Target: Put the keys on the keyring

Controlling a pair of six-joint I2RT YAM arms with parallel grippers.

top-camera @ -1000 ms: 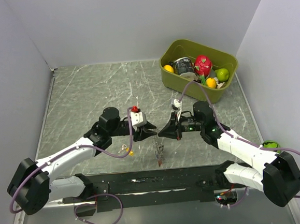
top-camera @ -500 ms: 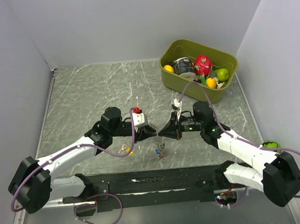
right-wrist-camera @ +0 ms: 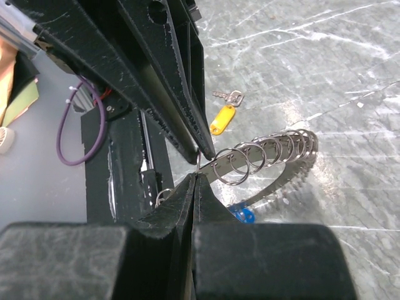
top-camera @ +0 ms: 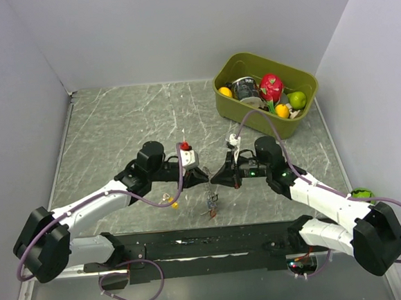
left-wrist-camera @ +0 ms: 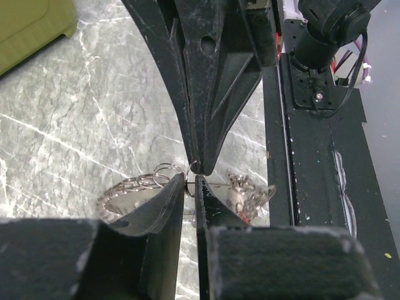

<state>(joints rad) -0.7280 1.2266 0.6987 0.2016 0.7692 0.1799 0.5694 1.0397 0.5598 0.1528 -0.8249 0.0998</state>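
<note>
Now left jaws narrowed to a slit, right jaws clamped shut on keyring [top-camera: 210, 204]

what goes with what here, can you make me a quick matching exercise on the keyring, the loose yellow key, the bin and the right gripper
Things:
1 keyring
2 yellow-capped key
3 green bin
4 right gripper

Places and states:
a far right corner of the table
b jaws shut
c lying loose on the table
d gripped by the right gripper

Pairs: 1-d, 2-c, 3-a, 4-b
</note>
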